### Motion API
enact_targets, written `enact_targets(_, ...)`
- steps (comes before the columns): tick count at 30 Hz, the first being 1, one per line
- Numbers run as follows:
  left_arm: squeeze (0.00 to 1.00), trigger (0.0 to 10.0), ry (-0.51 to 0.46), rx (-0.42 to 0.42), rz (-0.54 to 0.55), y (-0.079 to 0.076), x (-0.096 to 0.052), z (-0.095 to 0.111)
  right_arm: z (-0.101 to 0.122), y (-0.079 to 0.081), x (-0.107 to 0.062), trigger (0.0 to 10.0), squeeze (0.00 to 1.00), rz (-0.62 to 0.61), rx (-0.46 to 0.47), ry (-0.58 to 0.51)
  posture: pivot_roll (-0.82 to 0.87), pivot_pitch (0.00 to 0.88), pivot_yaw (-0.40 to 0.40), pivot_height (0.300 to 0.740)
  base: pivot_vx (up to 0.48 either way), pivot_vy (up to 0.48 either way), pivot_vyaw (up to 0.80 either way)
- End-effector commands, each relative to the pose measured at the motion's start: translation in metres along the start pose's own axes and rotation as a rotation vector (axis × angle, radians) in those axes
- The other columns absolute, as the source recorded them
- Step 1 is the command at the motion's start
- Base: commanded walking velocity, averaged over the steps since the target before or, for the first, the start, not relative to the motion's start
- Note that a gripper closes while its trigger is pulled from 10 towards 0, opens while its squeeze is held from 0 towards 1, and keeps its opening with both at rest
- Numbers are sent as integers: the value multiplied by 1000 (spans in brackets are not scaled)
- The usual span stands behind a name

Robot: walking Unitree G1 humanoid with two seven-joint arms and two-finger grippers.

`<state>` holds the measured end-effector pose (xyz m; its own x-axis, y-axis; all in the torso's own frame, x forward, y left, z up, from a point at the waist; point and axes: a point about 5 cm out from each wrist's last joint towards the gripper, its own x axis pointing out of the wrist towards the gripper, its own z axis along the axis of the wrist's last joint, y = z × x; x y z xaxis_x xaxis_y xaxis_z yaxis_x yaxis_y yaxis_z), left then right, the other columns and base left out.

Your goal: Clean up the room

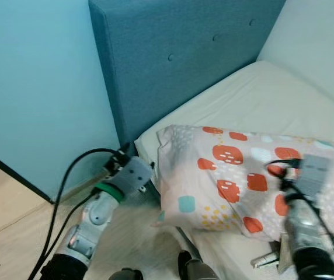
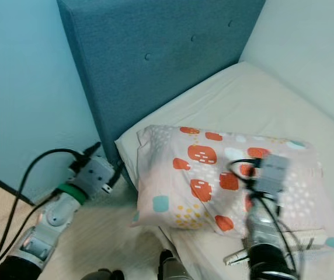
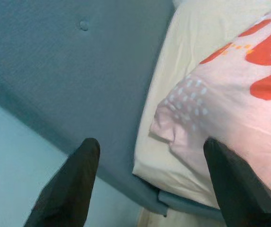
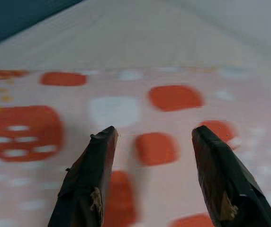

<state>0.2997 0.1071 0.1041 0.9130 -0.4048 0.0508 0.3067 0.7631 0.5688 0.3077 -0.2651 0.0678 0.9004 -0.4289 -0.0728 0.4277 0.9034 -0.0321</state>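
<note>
Here a pillow (image 1: pixel 243 181) with orange and teal patches lies on the bed (image 1: pixel 260 99), at the corner nearest the blue headboard (image 1: pixel 178 52), its near edge overhanging the mattress above the wooden floor (image 1: pixel 15 233). The left gripper (image 3: pixel 149 184) hovers beside the bed's corner, its jaws spread wide and pointing toward the pillow's corner and the headboard. The right gripper (image 4: pixel 149 179) hangs just over the pillow's top, its jaws also spread apart with nothing between them.
</note>
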Motion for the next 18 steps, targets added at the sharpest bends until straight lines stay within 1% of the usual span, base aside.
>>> enact_targets(1, 0, 10000, 26, -63, -79, -20, 8, 2, -14, -2, -5, 10000, 0, -48, 53, 71, 28, 161, 8, 740, 0, 0, 0)
enact_targets(2, 0, 10000, 58, -151, -86, -24, 14, 2, -15, -1, -6, 10000, 0, -68, 58, 78, 22, 165, 8, 740, 0, 0, 0)
enact_targets(3, 0, 10000, 58, -151, -86, -24, 14, 2, -15, -1, -6, 10000, 0, -68, 58, 78, 22, 165, 8, 740, 0, 0, 0)
enact_targets(4, 16, 10000, 103, -282, -101, -28, 23, 3, -16, -1, -7, 10000, 0, -103, 76, 87, 11, 173, 8, 740, 0, 0, 0)
enact_targets(6, 16, 10000, 103, -282, -101, -28, 23, 3, -16, -1, -7, 10000, 0, -103, 76, 87, 11, 173, 8, 740, 0, 0, 0)
enact_targets(7, 388, 10000, 133, -393, -130, -32, 31, 6, -15, -4, -7, 10000, 0, -133, 79, 87, -1, 190, 8, 740, 0, 0, 0)
enact_targets(8, 388, 10000, 133, -393, -130, -32, 31, 6, -15, -4, -7, 10000, 0, -133, 79, 87, -1, 190, 8, 740, 0, 0, 0)
enact_targets(9, 1000, 10000, 151, -467, -176, -36, 42, 9, -11, -9, -7, 10000, 0, -152, 64, 62, -13, 202, 11, 740, 0, 0, 0)
enact_targets(10, 1000, 10000, 166, -520, -217, -38, 51, 13, -6, -13, -7, 10000, 0, -160, 45, 29, -32, 217, 15, 740, 0, 0, 0)
enact_targets(11, 1000, 10000, 166, -520, -217, -38, 51, 13, -6, -13, -7, 10000, 0, -160, 45, 29, -32, 217, 15, 740, 0, 0, 0)
enact_targets(12, 1000, 10000, 188, -558, -259, -40, 58, 15, 2, -16, -6, 10000, 0, -146, 6, -24, -42, 226, 17, 740, 0, 0, 0)
enact_targets(13, 1000, 10000, 188, -558, -259, -40, 58, 15, 2, -16, -6, 10000, 0, -146, 6, -24, -42, 226, 17, 740, 0, 0, 0)
enact_targets(14, 1000, 10000, 215, -607, -299, -42, 63, 16, 11, -18, -6, 10000, 0, -116, -42, -88, -69, 245, 23, 740, 0, 0, 0)
enact_targets(15, 1000, 10000, 236, -655, -327, -43, 66, 17, 19, -16, -7, 10000, 0, -64, -95, -149, -81, 256, 25, 740, 0, 0, 0)
enact_targets(16, 1000, 10000, 236, -655, -327, -43, 66, 17, 19, -16, -7, 10000, 0, -64, -95, -149, -81, 256, 25, 740, 0, 0, 0)
enact_targets(17, 1000, 10000, 253, -705, -349, -45, 69, 19, 24, -13, -8, 10000, 0, -16, -128, -182, -84, 259, 25, 740, 0, 0, 0)
enact_targets(18, 1000, 10000, 253, -705, -349, -45, 69, 19, 24, -13, -8, 10000, 0, -16, -128, -182, -84, 259, 25, 740, 0, 0, 0)
